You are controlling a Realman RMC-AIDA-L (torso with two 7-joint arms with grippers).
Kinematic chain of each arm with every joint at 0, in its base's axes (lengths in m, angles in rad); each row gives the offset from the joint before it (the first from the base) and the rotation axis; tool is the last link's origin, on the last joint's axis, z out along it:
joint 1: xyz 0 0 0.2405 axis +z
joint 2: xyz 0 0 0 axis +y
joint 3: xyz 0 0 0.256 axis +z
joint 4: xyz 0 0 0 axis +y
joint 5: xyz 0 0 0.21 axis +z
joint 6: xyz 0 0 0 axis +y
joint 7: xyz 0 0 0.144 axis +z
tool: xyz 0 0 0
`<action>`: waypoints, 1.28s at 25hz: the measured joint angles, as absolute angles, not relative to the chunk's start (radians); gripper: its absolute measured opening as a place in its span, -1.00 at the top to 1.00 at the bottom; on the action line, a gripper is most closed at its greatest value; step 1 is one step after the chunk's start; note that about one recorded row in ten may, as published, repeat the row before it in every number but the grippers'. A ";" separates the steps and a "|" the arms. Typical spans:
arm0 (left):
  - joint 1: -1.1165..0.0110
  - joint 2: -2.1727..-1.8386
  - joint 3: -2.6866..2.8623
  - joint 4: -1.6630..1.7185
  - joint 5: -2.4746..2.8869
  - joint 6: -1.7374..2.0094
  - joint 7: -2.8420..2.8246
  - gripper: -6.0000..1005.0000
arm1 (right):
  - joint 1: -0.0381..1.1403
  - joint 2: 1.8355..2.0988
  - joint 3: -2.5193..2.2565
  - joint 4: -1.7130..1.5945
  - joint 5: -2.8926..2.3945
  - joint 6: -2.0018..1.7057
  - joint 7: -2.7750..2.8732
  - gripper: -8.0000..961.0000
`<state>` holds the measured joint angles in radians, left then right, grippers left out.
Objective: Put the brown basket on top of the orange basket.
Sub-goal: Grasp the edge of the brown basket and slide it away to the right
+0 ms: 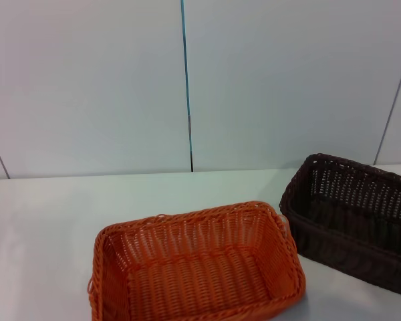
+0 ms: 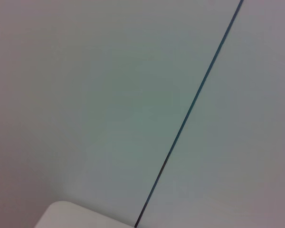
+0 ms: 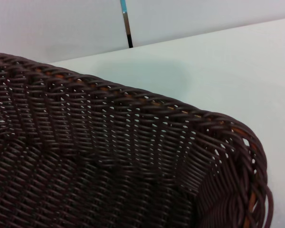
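Fingers of neither gripper show in any view, so their state cannot be told; the right wrist camera sits close over the brown basket (image 3: 109, 156), the left looks only at wall. Brown basket rests on the table (image 1: 40, 221), just beside the orange basket (image 1: 197, 267), to its right. Stacking not yet done: lift and placement remain.

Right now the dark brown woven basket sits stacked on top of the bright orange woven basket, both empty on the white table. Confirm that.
Not stacked. In the head view, the dark brown woven basket stands on the white table beside the bright orange woven basket, on the robot's right. Both are empty, as you said.
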<state>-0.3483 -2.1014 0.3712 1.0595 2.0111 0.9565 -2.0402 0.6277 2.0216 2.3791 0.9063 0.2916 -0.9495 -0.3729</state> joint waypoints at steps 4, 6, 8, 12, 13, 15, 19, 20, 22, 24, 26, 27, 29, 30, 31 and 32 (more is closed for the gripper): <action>-0.344 -2.103 0.370 1.060 2.010 0.956 -2.040 -0.78 | 0.629 2.022 2.379 0.899 0.292 -0.935 -0.373 0.24; -0.343 -2.103 0.369 1.060 2.010 0.955 -2.040 -0.78 | 0.629 2.022 2.379 0.898 0.292 -0.933 -0.373 0.44; -0.342 -2.104 0.364 1.060 2.010 0.955 -2.040 -0.78 | 0.630 2.022 2.379 0.892 0.292 -0.928 -0.373 0.53; -0.342 -2.106 0.358 1.060 2.010 0.955 -2.040 -0.78 | 0.632 2.022 2.379 0.885 0.291 -0.924 -0.373 0.54; -0.342 -2.106 0.358 1.060 2.010 0.955 -2.040 -0.78 | 0.632 2.022 2.379 0.885 0.291 -0.924 -0.373 0.54; -0.342 -2.106 0.357 1.060 2.009 0.955 -2.040 -0.78 | 0.632 2.022 2.379 0.884 0.291 -0.923 -0.373 0.54; -0.342 -2.106 0.357 1.060 2.007 0.955 -2.040 -0.78 | 0.630 2.022 2.379 0.875 0.292 -0.916 -0.373 0.55; -0.342 -2.106 0.357 1.060 2.006 0.955 -2.040 -0.78 | 0.630 2.022 2.379 0.873 0.292 -0.914 -0.373 0.55; -0.342 -2.106 0.357 1.060 2.006 0.955 -2.040 -0.78 | 0.629 2.022 2.379 0.867 0.292 -0.907 -0.373 0.56; -0.342 -2.106 0.357 1.059 2.006 0.956 -2.040 -0.78 | 0.629 2.021 2.379 0.861 0.292 -0.901 -0.373 0.56; -0.342 -2.107 0.357 1.059 2.005 0.956 -2.040 -0.78 | 0.629 2.021 2.379 0.857 0.292 -0.897 -0.373 0.57; -0.342 -2.107 0.357 1.059 2.005 0.956 -2.040 -0.78 | 0.628 2.020 2.379 0.854 0.291 -0.895 -0.373 0.57; -0.342 -2.108 0.357 1.059 2.005 0.956 -2.040 -0.78 | 0.628 2.020 2.379 0.854 0.291 -0.895 -0.372 0.58; -0.342 -2.108 0.357 1.059 2.004 0.956 -2.040 -0.78 | 0.627 2.020 2.379 0.854 0.291 -0.895 -0.372 0.58; -0.342 -2.108 0.357 1.058 2.005 0.956 -2.040 -0.78 | 0.627 2.020 2.379 0.855 0.291 -0.894 -0.372 0.59; -0.342 -2.108 0.357 1.058 2.004 0.956 -2.040 -0.78 | 0.626 2.021 2.379 0.856 0.290 -0.894 -0.371 0.59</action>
